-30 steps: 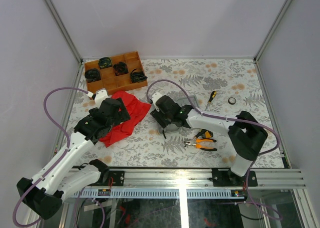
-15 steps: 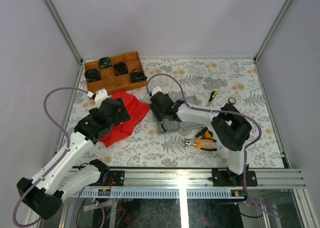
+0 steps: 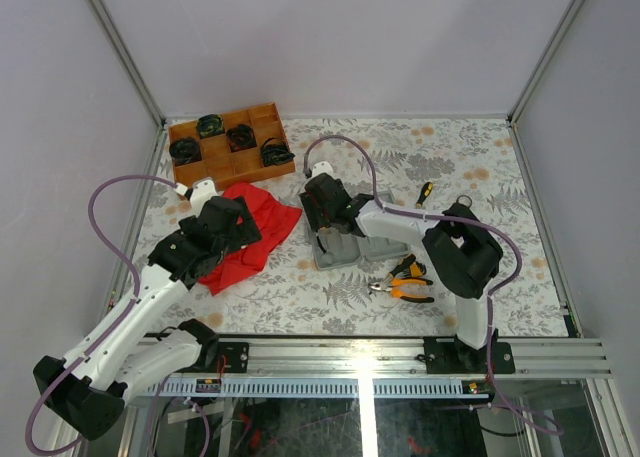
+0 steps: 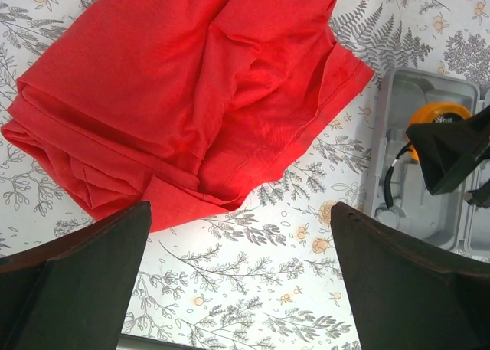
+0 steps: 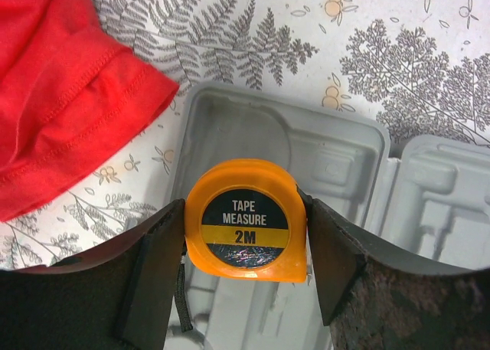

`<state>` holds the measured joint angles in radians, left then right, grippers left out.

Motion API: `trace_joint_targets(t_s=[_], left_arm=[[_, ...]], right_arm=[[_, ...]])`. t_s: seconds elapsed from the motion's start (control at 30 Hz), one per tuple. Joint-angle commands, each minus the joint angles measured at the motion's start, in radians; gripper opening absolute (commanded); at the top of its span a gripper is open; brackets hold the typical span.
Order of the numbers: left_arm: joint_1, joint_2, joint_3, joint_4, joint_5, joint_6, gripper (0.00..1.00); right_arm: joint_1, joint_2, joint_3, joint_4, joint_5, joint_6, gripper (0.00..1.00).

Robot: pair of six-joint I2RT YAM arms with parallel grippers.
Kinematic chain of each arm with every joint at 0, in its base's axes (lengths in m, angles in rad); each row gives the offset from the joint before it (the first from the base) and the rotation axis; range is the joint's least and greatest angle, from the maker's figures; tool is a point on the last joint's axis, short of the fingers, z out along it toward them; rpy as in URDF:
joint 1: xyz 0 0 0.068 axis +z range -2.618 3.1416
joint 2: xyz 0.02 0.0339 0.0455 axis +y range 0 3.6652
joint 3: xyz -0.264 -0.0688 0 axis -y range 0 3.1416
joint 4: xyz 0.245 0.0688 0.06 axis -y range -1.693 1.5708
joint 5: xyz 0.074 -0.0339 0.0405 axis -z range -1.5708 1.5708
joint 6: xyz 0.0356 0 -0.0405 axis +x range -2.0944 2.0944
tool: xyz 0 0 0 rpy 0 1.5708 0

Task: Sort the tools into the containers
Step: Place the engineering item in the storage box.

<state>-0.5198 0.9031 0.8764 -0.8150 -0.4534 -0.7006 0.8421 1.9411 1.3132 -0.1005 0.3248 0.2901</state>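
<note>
- Nearest you, the pliers (image 3: 405,289) and a stubby black-and-yellow piece (image 3: 406,268) lie on the desk (image 3: 300,302), close to the right arm. A low sweep of that arm on its way out could knock them away.
- The left gripper (image 4: 241,289) hovers with its jaws wide and nothing between them, over the edge of the red cloth (image 4: 176,97). The cloth's corner lies just beside the grey tool case (image 3: 340,249). If you drop here and drag, the cloth may ride over the case's rim.
- The right gripper (image 5: 243,239) has its jaws clamped on the two sides of the orange tape measure (image 5: 245,221). The tape measure is face up above the open case's left half.
- Your main risk is the release. The recesses are moulded to shape, so a tape measure let go off-centre or tilted will likely perch on a ridge.
- A black strap (image 5: 179,304) dangles below the tape measure and could get trapped beneath it.
- Pressing down hard may also slide or tip the light case.
- Beyond the case a screwdriver (image 3: 424,193) waits on the desk, close beside the right arm.
- In the far left corner sits the wooden tray (image 3: 222,167) with black coiled bundles (image 3: 241,135). It is the wrong place for tools.
- The desk wears a pale cover printed with grey ferns and orange flowers, which probably gives the case little grip.
- Plain lilac walls and aluminium posts close in the cell.
</note>
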Motion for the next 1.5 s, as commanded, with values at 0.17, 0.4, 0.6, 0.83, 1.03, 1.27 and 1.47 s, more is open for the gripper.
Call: trace_joint_targets(t_s=[0.17, 0.4, 0.6, 0.83, 1.03, 1.27, 1.47], left_arm=[[0.009, -0.025, -0.103, 0.132, 0.219, -0.063, 1.00], [0.009, -0.051, -0.184, 0.174, 0.281, -0.116, 1.00], [0.009, -0.043, -0.214, 0.201, 0.312, -0.126, 1.00], [0.009, -0.044, -0.222, 0.206, 0.319, -0.126, 1.00], [0.009, -0.041, -0.224, 0.210, 0.324, -0.125, 1.00], [0.009, -0.030, -0.227, 0.219, 0.333, -0.123, 1.00], [0.009, -0.022, -0.231, 0.228, 0.339, -0.123, 1.00]], right_arm=[[-0.048, 0.043, 0.054, 0.101, -0.084, 0.063, 0.29], [-0.054, 0.073, 0.066, 0.123, -0.118, 0.051, 0.29], [-0.054, 0.094, 0.073, 0.140, -0.126, 0.049, 0.30], [-0.054, 0.112, 0.071, 0.157, -0.117, 0.044, 0.31], [-0.055, 0.088, 0.031, 0.194, -0.115, 0.065, 0.33], [-0.054, 0.059, 0.009, 0.234, -0.123, 0.085, 0.43], [-0.054, 0.050, 0.004, 0.232, -0.132, 0.093, 0.58]])
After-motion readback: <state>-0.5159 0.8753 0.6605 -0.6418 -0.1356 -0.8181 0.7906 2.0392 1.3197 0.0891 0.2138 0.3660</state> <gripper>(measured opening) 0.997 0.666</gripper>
